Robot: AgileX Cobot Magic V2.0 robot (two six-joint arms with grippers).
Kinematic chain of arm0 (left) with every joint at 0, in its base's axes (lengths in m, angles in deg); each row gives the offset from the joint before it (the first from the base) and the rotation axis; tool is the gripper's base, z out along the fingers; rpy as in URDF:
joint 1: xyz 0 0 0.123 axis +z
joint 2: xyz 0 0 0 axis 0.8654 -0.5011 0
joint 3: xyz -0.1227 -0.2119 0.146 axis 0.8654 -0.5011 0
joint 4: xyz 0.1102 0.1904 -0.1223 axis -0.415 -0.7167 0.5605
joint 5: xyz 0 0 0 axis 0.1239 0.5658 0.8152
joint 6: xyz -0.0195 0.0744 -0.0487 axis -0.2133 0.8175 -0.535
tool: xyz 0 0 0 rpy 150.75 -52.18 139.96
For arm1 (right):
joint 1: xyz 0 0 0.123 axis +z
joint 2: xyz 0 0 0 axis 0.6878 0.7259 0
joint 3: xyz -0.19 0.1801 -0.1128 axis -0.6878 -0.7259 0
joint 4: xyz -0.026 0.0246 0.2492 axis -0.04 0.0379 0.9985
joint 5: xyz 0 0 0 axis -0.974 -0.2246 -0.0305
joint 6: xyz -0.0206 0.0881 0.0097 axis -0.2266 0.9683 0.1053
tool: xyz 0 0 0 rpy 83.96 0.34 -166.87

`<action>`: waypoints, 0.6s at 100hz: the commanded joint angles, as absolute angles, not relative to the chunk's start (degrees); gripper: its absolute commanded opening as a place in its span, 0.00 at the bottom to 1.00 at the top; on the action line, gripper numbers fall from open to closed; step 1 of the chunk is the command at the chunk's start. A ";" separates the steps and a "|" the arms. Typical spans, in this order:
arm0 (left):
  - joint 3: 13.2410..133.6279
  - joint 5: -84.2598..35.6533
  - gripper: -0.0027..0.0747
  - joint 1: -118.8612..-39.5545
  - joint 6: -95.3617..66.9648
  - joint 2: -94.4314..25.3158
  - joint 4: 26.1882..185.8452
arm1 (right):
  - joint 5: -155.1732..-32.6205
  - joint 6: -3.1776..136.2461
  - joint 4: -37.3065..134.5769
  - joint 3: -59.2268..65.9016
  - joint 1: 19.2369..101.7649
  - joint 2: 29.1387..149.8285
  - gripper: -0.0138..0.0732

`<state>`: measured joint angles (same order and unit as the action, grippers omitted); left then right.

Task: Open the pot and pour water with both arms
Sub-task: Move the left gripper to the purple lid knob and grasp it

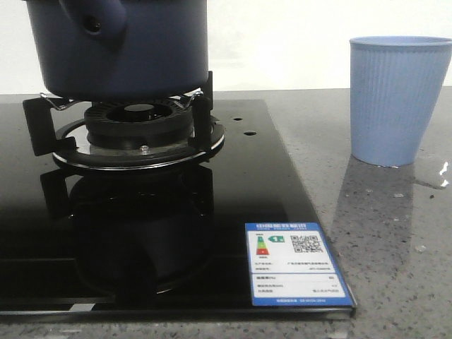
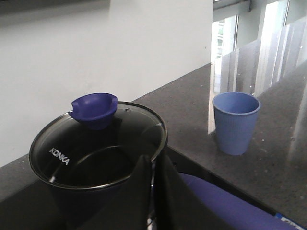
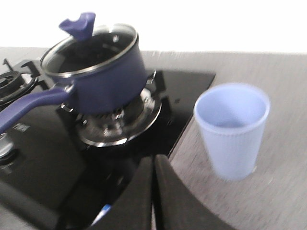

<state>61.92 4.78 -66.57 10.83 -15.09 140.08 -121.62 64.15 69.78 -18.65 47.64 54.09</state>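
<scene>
The dark navy pot (image 1: 141, 56) stands on the burner (image 1: 138, 131) at the back left, its handle stub facing the camera. In the left wrist view it carries a glass lid (image 2: 96, 148) with a blue knob (image 2: 94, 108). My left gripper (image 2: 154, 163) is shut and empty, held back from the pot, clear of its rim and long handle (image 2: 225, 206). My right gripper (image 3: 154, 163) is shut and empty, above the hob's edge, apart from the pot (image 3: 110, 79) and its lid knob (image 3: 79, 25). A thin glossy wet patch (image 1: 441, 171) lies beside the cup. Neither gripper shows in the front view.
A light blue ribbed cup (image 1: 399, 99) stands upright on the grey counter to the right of the black glass hob (image 1: 233, 183); it also shows in the left wrist view (image 2: 235, 122) and the right wrist view (image 3: 232, 129). An energy label (image 1: 296, 272) sticks on the hob's front corner.
</scene>
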 commanded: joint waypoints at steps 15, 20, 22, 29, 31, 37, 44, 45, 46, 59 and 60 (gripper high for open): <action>66.85 0.88 0.61 -67.10 19.61 -24.87 146.40 | -114.04 58.13 71.57 -16.83 47.35 55.06 0.36; 67.56 0.49 0.75 -67.10 19.61 -26.67 147.38 | -113.38 58.13 71.57 -16.83 47.35 55.06 0.51; 67.77 0.06 0.79 -67.10 19.61 -27.49 147.81 | -112.96 58.13 71.57 -16.83 47.35 55.06 0.57; 68.95 -0.49 0.85 -67.10 19.61 -29.97 148.98 | -111.62 58.13 71.57 -16.83 47.35 55.06 0.74; 69.36 -0.63 0.84 -67.10 19.61 -30.71 149.11 | -111.48 58.13 71.57 -16.83 47.35 55.06 0.79; 70.42 -0.63 0.83 -67.10 20.90 -32.65 149.99 | -110.80 58.13 71.57 -16.83 47.35 55.06 0.89; 71.34 -0.41 0.83 -67.15 25.90 -34.82 153.29 | -110.65 58.13 71.57 -16.83 47.35 55.06 0.92; 71.36 -0.41 0.83 -67.15 26.47 -35.24 153.75 | -110.65 58.13 71.57 -16.83 47.35 55.06 0.91; 71.47 -0.41 0.83 -67.15 27.03 -35.44 154.64 | -110.65 58.13 71.57 -16.83 47.35 55.06 0.91; 72.76 1.41 0.83 -67.15 38.60 -38.87 163.55 | -110.65 58.13 71.70 -16.83 47.35 55.06 0.91; 72.90 1.41 0.83 -67.15 39.08 -39.05 164.46 | -110.65 58.13 71.70 -16.83 47.35 55.06 0.91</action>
